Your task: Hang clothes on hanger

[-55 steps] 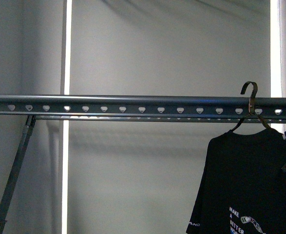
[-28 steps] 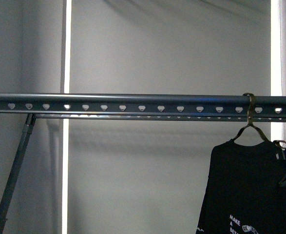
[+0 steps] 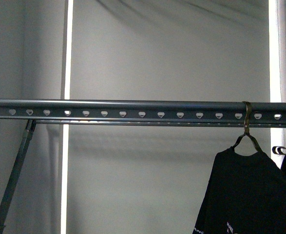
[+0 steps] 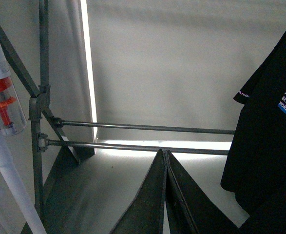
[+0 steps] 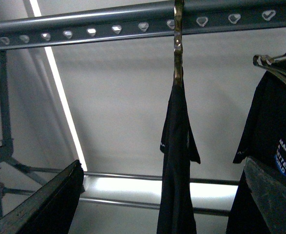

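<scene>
A: So where is the black T-shirt [image 3: 247, 195] relative to the rail [image 3: 133, 108]?

B: Under the rail's right end, its thin brass-coloured hook [image 3: 247, 119] looped over the perforated grey metal. From the right wrist it hangs edge-on, limp and matte, between the right fingers [image 5: 162, 200], which stand wide and hold nothing.

A: And the left?

B: Left fingers [image 4: 165, 195] pressed together, empty, well off to the shirt's side. The right arm is nearer.
</scene>
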Controlling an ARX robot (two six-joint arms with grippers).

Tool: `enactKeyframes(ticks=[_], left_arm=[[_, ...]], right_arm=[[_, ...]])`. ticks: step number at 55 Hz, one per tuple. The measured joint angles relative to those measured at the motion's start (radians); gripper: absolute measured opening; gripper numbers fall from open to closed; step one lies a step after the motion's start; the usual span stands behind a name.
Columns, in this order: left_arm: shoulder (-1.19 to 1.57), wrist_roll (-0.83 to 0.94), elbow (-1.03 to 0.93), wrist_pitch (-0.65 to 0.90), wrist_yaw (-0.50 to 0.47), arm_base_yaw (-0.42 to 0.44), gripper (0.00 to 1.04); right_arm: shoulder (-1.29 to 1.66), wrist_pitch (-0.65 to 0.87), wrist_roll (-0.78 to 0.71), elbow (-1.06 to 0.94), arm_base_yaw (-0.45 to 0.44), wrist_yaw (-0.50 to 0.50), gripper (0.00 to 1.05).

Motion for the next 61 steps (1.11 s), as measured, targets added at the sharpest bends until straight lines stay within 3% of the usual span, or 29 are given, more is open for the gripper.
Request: enactKeyframes(ticks=[9,13,20,27,32,39,61], left_arm=[[-0.06,0.0,0.0,-0.06,0.0,0.0,0.04],[-0.085,0.0,0.0,-0.085,-0.001,0.0,0.04],[-0.117,0.0,0.0,-0.118,0.0,0.0,0.04],[-0.232,0.0,0.0,-0.264,0.002,0.0,0.04],[-0.299,0.0,0.0,-0.306,-0.001,0.0,0.04],[-0.3,0.0,0.0,-0.306,-0.001,0.0,0.04],[-0.3,0.0,0.0,-0.306,0.0,0.0,0.04]], right_arm=[[-0.509,-0.213,0.062,-0.245,-0.124,-0.133,0.97],[-0.668,-0.25,0.049,-0.295,-0.143,-0.077,0.95],[-0.742,-0.506,-0.056,-0.317,-0.051,0.122,0.73],[-0.772,-0.52,-0.095,-0.354,0.022,0.196,0.48],[-0.805,-0.521,-0.104,-0.371,0.162,0.351,0.25],[-0.817,-0.521,-0.107,-0.393,0.194,0.357,0.02],[-0.864,-0.512,-0.11,-0.439,0.195,0.363,0.02]])
